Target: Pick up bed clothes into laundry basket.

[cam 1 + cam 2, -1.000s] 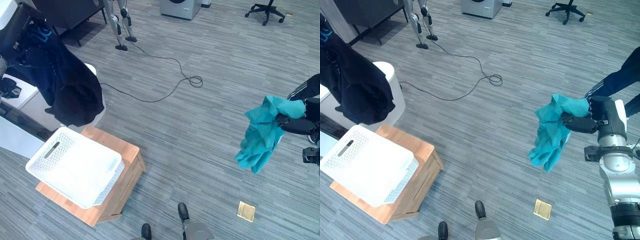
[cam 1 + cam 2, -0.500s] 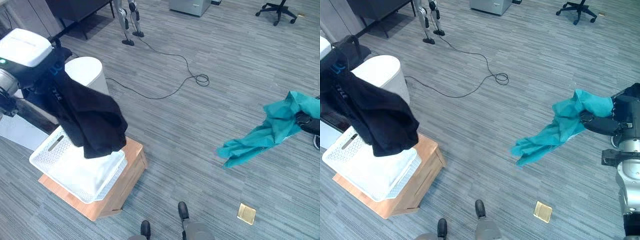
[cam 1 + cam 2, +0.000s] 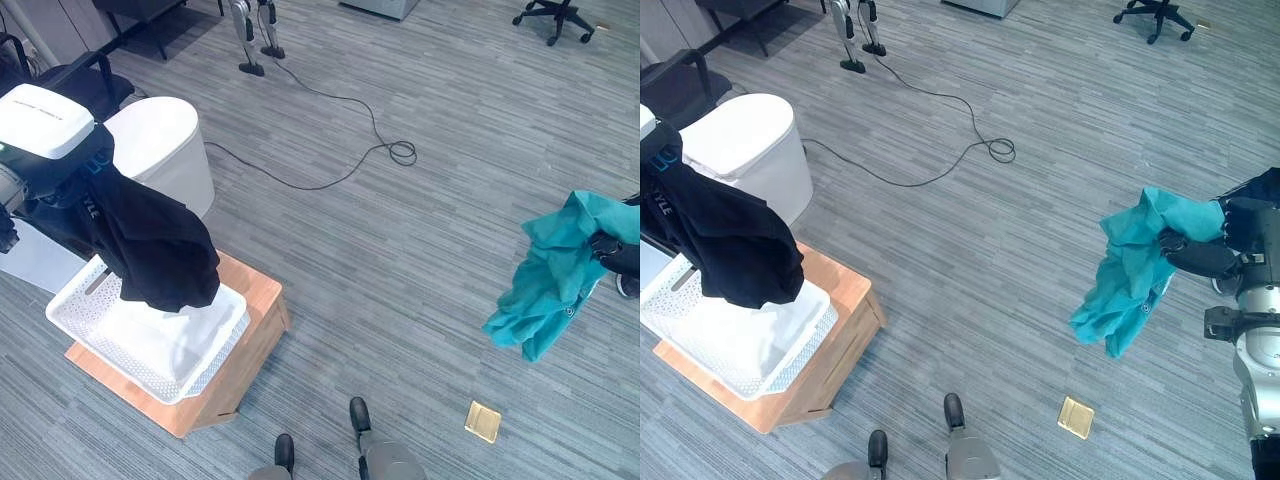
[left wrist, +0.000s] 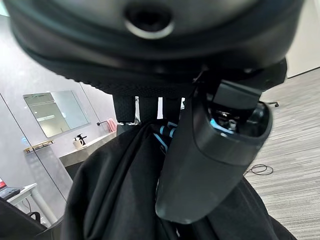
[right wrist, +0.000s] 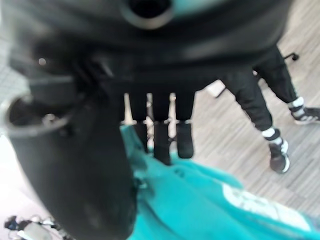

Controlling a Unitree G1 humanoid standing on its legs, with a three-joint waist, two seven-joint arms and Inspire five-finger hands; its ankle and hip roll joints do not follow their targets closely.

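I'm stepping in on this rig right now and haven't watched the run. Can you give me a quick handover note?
Left hand: shut on the black garment, which hangs over the white laundry basket, its lower edge at or just inside the rim.
Right hand: shut on the teal garment, held in the air above the floor, far to the right of the basket.
The basket sits on a low wooden stand; I see nothing lying in it yet.
Done: both garments picked up.
Left: release the black one into the basket, then bring the teal one across and drop it in.
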